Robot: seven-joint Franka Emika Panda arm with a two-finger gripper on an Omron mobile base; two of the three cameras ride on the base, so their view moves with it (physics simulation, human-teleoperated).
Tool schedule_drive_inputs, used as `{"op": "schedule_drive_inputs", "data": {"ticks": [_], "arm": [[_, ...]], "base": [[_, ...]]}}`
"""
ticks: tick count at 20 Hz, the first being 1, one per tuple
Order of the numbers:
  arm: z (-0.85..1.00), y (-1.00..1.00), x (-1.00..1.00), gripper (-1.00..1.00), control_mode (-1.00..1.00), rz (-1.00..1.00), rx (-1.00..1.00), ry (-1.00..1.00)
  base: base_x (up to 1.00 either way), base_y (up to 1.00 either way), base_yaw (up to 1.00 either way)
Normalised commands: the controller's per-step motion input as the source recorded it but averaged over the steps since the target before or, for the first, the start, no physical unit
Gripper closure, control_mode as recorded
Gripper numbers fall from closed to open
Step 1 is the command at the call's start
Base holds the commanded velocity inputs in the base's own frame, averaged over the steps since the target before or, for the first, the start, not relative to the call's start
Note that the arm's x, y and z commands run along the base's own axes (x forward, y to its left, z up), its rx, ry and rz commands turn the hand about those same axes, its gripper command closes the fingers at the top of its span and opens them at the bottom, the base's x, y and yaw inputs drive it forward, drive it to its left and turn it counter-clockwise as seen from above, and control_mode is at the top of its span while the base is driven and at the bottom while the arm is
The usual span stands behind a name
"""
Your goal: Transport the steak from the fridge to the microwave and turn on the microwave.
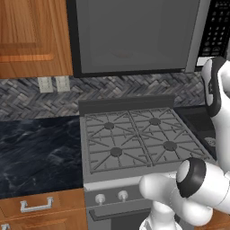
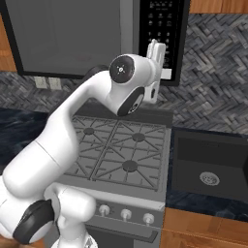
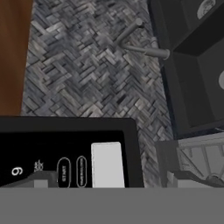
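Observation:
The microwave hangs above the stove with its large door closed. Its black keypad panel runs down the right side, with a white button at the bottom. My gripper is raised right in front of the lower keypad. In the hand view its fingertips stand wide apart on either side of that button, so the gripper is open and holds nothing. The steak is hidden, and the fridge is out of view.
A gas stove with grates lies below the microwave. To its right is a dark sink with a grey faucet. A black marble counter and wooden cabinets are on the left.

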Motion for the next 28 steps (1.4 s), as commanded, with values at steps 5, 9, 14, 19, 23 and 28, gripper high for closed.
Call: {"op": "schedule_drive_inputs", "data": {"ticks": [5, 9, 14, 19, 23, 28], "arm": [[-0.07, 0.00, 0.12, -1.00, -1.00, 0.03, 0.00, 0.00], [-0.01, -0.01, 0.15, -1.00, -1.00, 0.03, 0.01, 0.00], [0.00, -0.03, 0.16, -1.00, -1.00, 0.03, 0.01, 0.00], [0.00, -0.03, 0.15, -1.00, -1.00, 0.03, 0.01, 0.00], [-0.01, -0.04, 0.13, -1.00, -1.00, 0.02, 0.00, 0.02], [-0.04, -0.02, 0.15, -1.00, -1.00, 0.01, 0.00, 0.02]], "base": [[0.00, 0.00, 0.00], [0.00, 0.00, 0.00], [0.00, 0.00, 0.00], [0.00, 0.00, 0.00], [0.00, 0.00, 0.00], [0.00, 0.00, 0.00]]}}
